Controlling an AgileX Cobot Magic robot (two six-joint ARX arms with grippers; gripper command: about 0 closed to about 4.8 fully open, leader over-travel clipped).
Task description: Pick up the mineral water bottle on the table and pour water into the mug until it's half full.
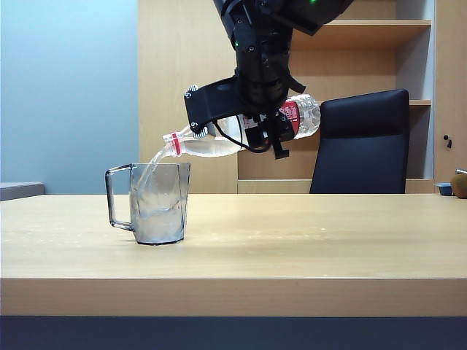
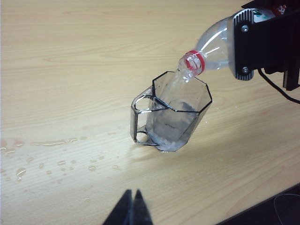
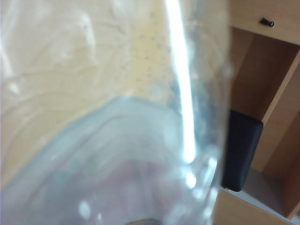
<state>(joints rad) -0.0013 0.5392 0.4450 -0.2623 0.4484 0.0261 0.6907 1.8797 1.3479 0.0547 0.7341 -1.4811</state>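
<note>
- Step in hand: pouring. The right end effector point(image 1: 252, 120) is clamped around the middle of the tall clear plastic mineral water bottle with pink neck ring and red-and-white label point(image 1: 219, 146), holding it tipped nearly level, mouth lowest, in the air above the worktop.
- The bottle's open mouth sits just over the rim of the translucent grey faceted plastic mug with squared handle point(image 1: 160, 204), which stands upright on the light wood-grain worktop point(image 1: 306, 240), left of centre and closer to the front edge than the back.
- A stream of clear water point(image 1: 152, 169) runs from the neck into the mug; the churned level inside appears near half, though the exact line is hard to read.
- The left end effector point(image 2: 133, 208) hangs above the worktop near the mug, its fingers pressed together and holding nothing.
- Spilled droplets point(image 2: 47, 164) lie on the worktop beside the mug's handle side.
- Next move, as judged: righting the bottle promptly, raising the mouth to cut the stream before the level passes half, while keeping the neck over the rim so the last drops fall inside.
</note>
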